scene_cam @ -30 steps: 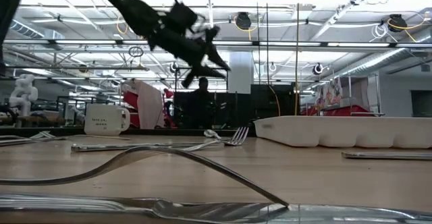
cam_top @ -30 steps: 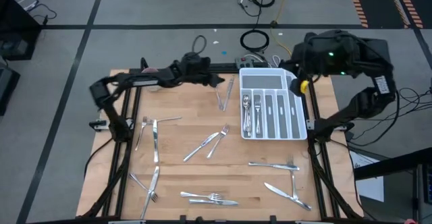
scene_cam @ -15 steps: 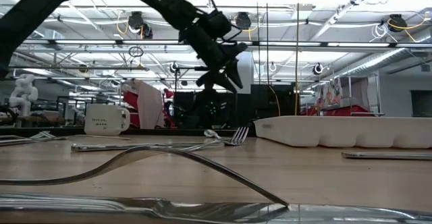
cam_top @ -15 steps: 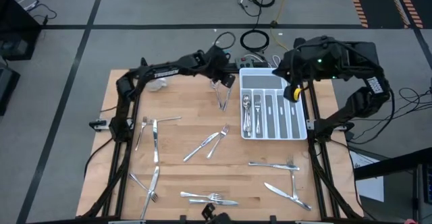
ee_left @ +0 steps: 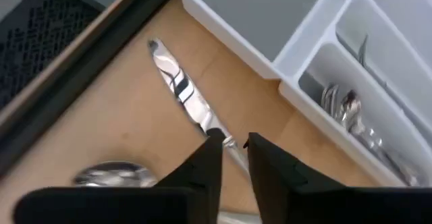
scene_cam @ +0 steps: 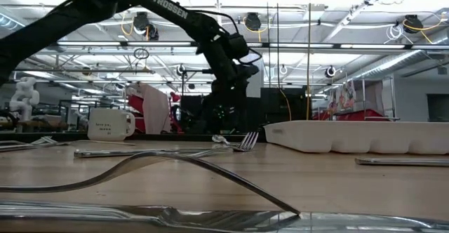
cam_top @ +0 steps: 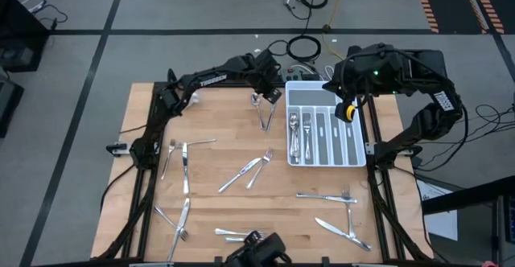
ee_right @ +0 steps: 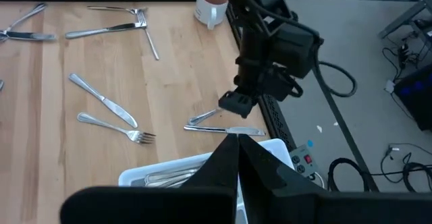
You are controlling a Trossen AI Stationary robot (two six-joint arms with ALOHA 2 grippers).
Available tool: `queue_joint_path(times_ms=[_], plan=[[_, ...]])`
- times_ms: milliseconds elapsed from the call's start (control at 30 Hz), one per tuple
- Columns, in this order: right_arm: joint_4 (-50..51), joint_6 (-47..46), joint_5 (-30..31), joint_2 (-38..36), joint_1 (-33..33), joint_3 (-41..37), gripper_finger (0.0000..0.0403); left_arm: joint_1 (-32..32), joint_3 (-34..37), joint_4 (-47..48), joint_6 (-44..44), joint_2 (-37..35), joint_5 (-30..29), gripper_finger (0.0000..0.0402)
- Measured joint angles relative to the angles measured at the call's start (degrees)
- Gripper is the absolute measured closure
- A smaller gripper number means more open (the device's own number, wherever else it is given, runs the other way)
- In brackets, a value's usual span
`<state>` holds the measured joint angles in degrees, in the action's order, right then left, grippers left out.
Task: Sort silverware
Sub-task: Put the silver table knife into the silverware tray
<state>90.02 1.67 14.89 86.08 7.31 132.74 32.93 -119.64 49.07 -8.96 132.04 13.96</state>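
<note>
- Arms: two, each with one gripper.
- Cutlery tray [cam_top: 351, 156]: one, white.
- Mug [scene_cam: 110, 124]: one.
- Loose silverware [cam_top: 253, 169] on table: roughly fifteen; overlaps blur the count.

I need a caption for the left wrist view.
Left gripper descends, jaws above a knife beside the cutlery tray.

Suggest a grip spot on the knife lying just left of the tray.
Probably mid-handle, coming straight down. The knife lies flat on the table beside the tray, so span its narrow width. The left gripper is still above it, jaws slightly apart.
</note>
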Motion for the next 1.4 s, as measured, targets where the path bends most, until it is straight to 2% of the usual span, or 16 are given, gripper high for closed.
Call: queue_joint_path(times_ms=[167, 300, 433, 533, 633, 700, 900, 1000, 1133, 1400], plan=[[0.0, -0.13, -0.02, 0.0, 0.0, -0.01, 0.0403, 1.93, -0.57, 1.89, 9.57, 0.01, 4.17, 0.0393], [0.0, -0.1, -0.01, 0.0, 0.0, 0.0, 0.0403, 2.61, -0.56, 3.62, 22.49, 0.01, 7.21, 0.0397], [0.0, -0.06, -0.02, 0.0, 0.0, 0.01, 0.0403, 2.42, -0.54, 10.57, 41.23, 0.01, 6.78, 0.0398], [0.0, -0.02, -0.01, -0.02, 0.0, 0.01, 0.0403, 1.8, -0.54, 13.67, 51.77, 0.01, 4.11, 0.0399], [0.0, 0.0, -0.01, -0.02, 0.0, 0.01, 0.0403, 0.63, -0.48, 12.35, 59.1, 0.01, 1.51, 0.04], [0.0, 0.02, -0.01, -0.02, 0.0, 0.01, 0.0403, -0.37, -0.48, 10.07, 60.75, 0.01, 1.39, 0.04], [0.0, 0.72, 0.0, -0.02, 0.0, 0.01, 0.0403, -4.06, -0.48, 4.88, 56.98, 0.29, 0.77, 0.0401], [0.0, 0.96, 0.01, -0.02, 0.0, 0.01, 0.0403, -5.53, -0.46, 5.02, 52.03, 1.12, -0.74, 0.0401], [0.0, 0.96, 0.0, -0.03, 0.01, 0.01, 0.0403, -6.58, -0.48, 3.4, 38.41, 3.01, -5.47, 0.0401], [0.0, 0.94, -0.22, -0.04, 0.0, 0.01, 0.0403, -6.86, -0.43, -1.67, 9.33, 4.36, -7.79, 0.0401]])
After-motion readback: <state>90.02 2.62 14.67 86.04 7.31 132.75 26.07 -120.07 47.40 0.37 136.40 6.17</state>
